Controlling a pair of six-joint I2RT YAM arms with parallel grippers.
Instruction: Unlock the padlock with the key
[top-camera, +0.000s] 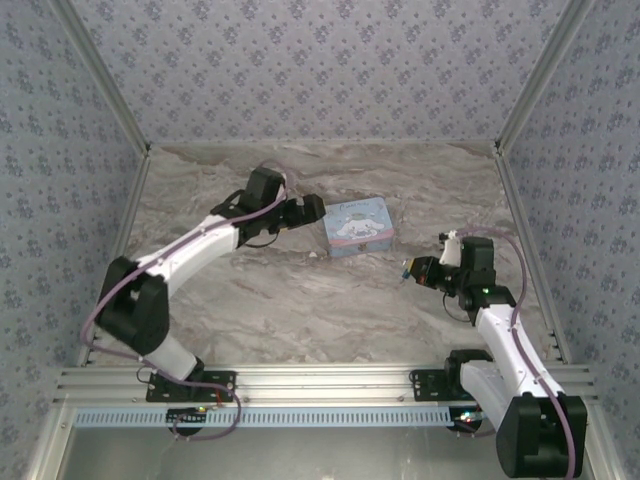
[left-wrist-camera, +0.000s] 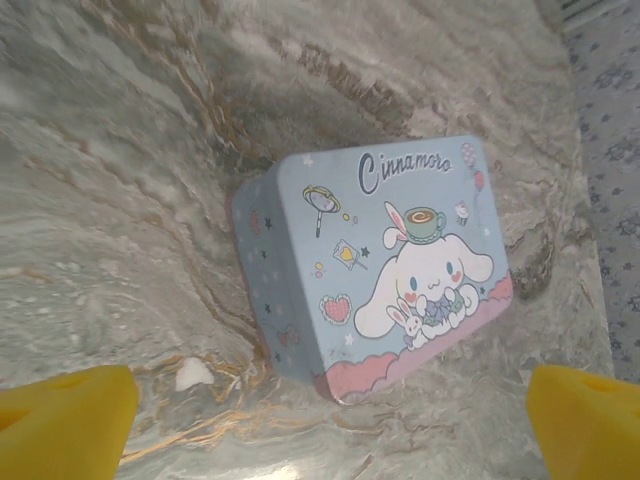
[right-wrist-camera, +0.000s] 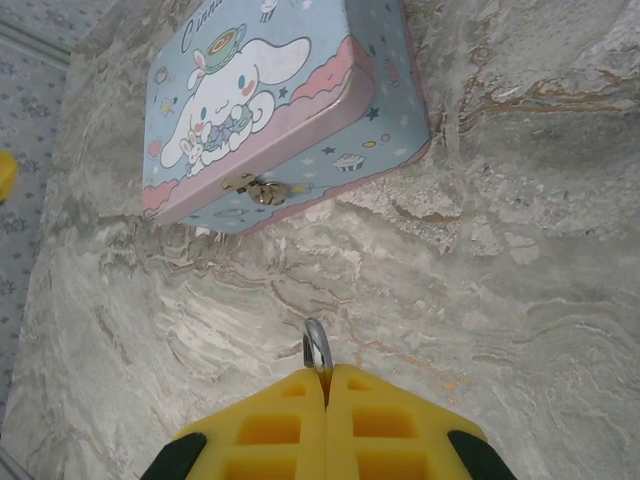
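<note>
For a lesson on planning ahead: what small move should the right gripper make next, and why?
Probably ease the right gripper forward toward the tiny brass-coloured padlock on the front of the pale blue rectangular cartoon tin. It is shut on a silvery metal loop, seemingly a small blue padlock's shackle, and the padlock on the tin faces it.

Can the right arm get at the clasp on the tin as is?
Probably yes: the clasp on the tin faces the right fingers, with bare marble between. But they are shut on a silvery loop.
</note>
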